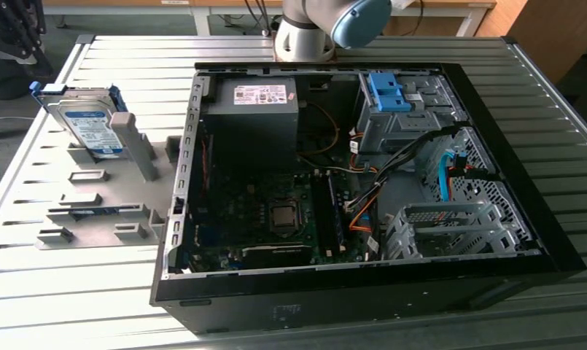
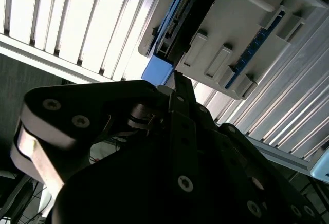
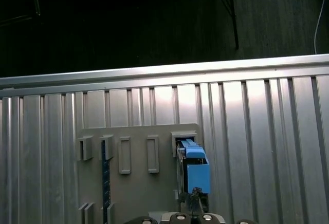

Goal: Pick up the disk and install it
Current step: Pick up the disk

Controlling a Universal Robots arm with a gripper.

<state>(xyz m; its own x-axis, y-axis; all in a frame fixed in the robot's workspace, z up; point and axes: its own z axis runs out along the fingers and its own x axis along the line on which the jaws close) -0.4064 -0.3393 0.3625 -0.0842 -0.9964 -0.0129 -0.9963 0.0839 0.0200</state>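
1. Exterior view: the disk [image 1: 84, 124] stands on edge in a grey rack [image 1: 103, 188] on the ribbed metal surface [image 1: 89, 292]. It is at the exterior view's left, near the open computer case [image 1: 371, 182] but apart from it. Its labelled face shows, a grey post [image 1: 142, 153] stands just beside it, and its long axis seems to run upward out of the slot. The arm [image 1: 313, 29] rises behind the case's far edge. Inside the case an empty metal drive cage [image 1: 449, 226] sits toward the exterior view's right, with cables [image 1: 442, 171] draped close by.

2. Second wrist view: the end effector [image 2: 180, 88] points at the blue carrier corner of the disk [image 2: 177, 18] and is near it. I cannot tell whether the two touch. The end effector is closed. The rack [image 2: 241, 23] crowds one broad side of the disk.

3. First wrist view: the disk [image 3: 194, 170] is seen edge-on, straight ahead of the end effector [image 3: 191, 213], with its narrow blue edge in line with the approach. Empty slots [image 3: 125, 154] lie beside it on the rack [image 3: 139, 193]. The slot wall around the disk's far end looks the likeliest thing to snag a lift.
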